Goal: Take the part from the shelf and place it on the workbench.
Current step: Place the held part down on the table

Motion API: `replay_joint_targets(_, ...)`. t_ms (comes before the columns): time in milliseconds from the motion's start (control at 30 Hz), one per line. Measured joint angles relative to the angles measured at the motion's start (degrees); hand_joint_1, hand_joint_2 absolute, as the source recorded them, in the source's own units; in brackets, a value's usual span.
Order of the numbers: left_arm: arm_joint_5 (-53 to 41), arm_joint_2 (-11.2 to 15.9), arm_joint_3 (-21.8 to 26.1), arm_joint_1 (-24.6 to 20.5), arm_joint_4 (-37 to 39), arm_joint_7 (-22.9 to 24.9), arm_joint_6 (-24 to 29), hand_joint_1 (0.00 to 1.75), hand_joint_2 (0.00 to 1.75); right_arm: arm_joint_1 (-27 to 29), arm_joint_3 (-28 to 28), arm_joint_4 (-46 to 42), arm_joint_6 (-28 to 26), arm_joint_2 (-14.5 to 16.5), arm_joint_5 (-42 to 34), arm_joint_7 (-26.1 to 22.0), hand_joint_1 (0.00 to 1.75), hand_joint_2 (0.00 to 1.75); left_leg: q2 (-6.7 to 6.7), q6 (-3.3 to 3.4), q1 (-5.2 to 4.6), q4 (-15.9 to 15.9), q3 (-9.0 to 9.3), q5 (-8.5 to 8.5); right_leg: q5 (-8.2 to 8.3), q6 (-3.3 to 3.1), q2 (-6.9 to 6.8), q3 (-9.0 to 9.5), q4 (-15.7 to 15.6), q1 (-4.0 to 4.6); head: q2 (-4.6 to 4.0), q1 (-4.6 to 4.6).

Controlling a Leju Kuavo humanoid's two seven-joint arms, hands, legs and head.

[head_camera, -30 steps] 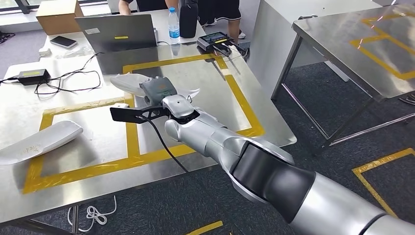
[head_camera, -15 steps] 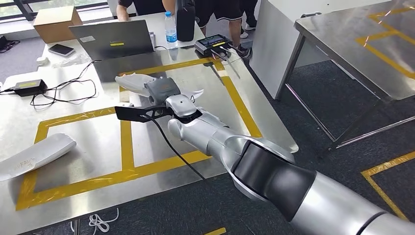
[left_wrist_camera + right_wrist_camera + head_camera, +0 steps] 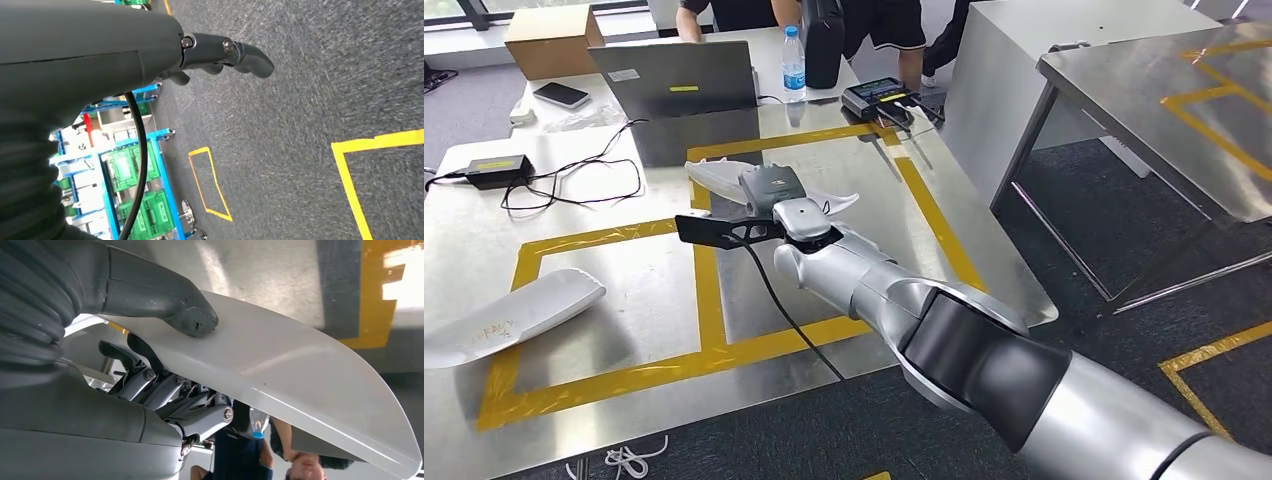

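My right hand grips a white curved part over the steel workbench, at the far left corner of the right yellow-taped square. In the right wrist view the thumb presses on the part's smooth face and the fingers curl under it. I cannot tell whether the part touches the bench. My left hand hangs over grey carpet, holding nothing, its fingers loosely apart.
A second white part lies in the left taped square. At the bench's far side are a laptop, a water bottle, a power brick with cables, a phone and people standing. Another steel table stands to the right.
The whole picture has shifted slightly, so the camera moved. My right hand still holds the white part over the same corner of the taped square.
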Motion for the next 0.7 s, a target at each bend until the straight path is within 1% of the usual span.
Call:
replay_joint_targets(67, 0.0, 0.0, 0.0, 0.0, 0.0, 0.0, 0.0, 0.0, 1.75, 0.2, -0.4, 0.3, 0.4, -0.3, 0.0, 0.6, 0.0, 0.0, 0.01, 0.19, -0.07, 0.0, 0.09, -0.09, -0.02, 0.04, 0.0, 0.11, -0.2, -0.02, 0.0, -0.01)
replay_joint_targets(133, 0.0, -0.1, 0.0, 0.0, 0.0, 0.2, 0.0, 0.0, 1.75, 0.5, -0.7, 0.6, 0.7, -0.7, -0.1, 1.1, 0.0, 0.0, 0.02, 0.32, -0.12, 0.0, 0.14, -0.13, -0.01, 0.19, -0.01, 0.18, -0.2, -0.04, 0.0, -0.02)
replay_joint_targets(167, 0.0, -0.1, 0.0, 0.0, 0.0, 0.4, 0.0, 0.0, 1.75, 0.7, -0.9, 0.8, 0.8, -0.8, -0.1, 1.3, 0.0, 0.0, 0.04, 0.36, -0.15, 0.0, 0.15, -0.12, 0.01, 0.42, -0.01, 0.2, -0.3, -0.06, 0.0, -0.01)
replay_joint_targets(267, 0.3, -0.1, 0.0, 0.1, 0.0, 0.7, 0.0, 0.0, 0.44, 1.2, -1.5, 1.3, 1.0, -1.5, -0.3, 1.9, 0.0, 0.0, 0.08, 0.46, -0.23, 0.0, 0.18, -0.11, 0.04, 1.53, -0.01, 0.26, -0.3, -0.18, 0.0, -0.02)
replay_joint_targets(300, 0.6, -0.1, 0.0, 0.2, 0.0, 0.8, 0.0, 0.0, 0.0, 1.4, -1.8, 1.4, 1.1, -1.8, -0.4, 2.2, 0.0, 0.0, 0.08, 0.47, -0.24, 0.0, 0.2, -0.11, 0.04, 1.74, -0.02, 0.3, -0.3, -0.21, 0.0, -0.03)
replay_joint_targets(400, 1.1, -0.1, 0.2, 0.6, 0.0, 1.4, 0.0, 0.0, 0.0, 1.8, -2.5, 1.9, 1.2, -2.6, -0.7, 2.4, 0.0, 0.0, 0.08, 0.47, -0.23, 0.0, 0.31, -0.1, 0.03, 1.8, -0.03, 0.37, -0.3, -0.18, 0.0, -0.03)
replay_joint_targets(533, 1.8, -0.1, 0.8, 0.8, 0.1, 1.0, 0.0, 0.0, 0.0, 2.2, -3.5, 2.2, 1.0, -4.0, -1.0, 2.1, 0.0, 0.0, 0.11, 0.46, -0.16, -0.1, 0.4, -0.1, 0.02, 1.79, -0.02, 0.38, -0.3, -0.12, 0.0, -0.03)
replay_joint_targets(600, 1.9, -0.1, 1.1, 0.8, 0.1, 1.2, 0.0, 0.0, 0.0, 2.6, -4.0, 2.2, 0.4, -4.7, -1.5, 1.2, 0.0, 0.0, 0.12, 0.45, -0.14, -0.1, 0.43, -0.09, 0.02, 1.78, -0.02, 0.39, -0.3, -0.08, 0.0, -0.03)
replay_joint_targets(667, 1.9, -0.1, 1.2, 0.9, 0.1, 1.6, 0.0, 0.0, 0.0, 2.8, -4.8, 2.2, -1.4, -5.3, -2.2, -0.4, 0.0, 0.0, 0.12, 0.44, -0.14, -0.1, 0.43, -0.08, 0.02, 1.78, -0.02, 0.39, -0.2, -0.08, 0.0, -0.03)
replay_joint_targets(700, 1.8, -0.1, 1.3, 1.0, 0.1, 1.8, 0.0, 0.0, 0.0, 2.8, -5.3, 2.1, -2.6, -5.7, -2.6, -1.4, 0.0, 0.0, 0.11, 0.57, -0.26, -0.1, 0.41, -0.17, 0.04, 1.94, -0.03, 0.43, -0.4, -0.17, 0.0, -0.04)
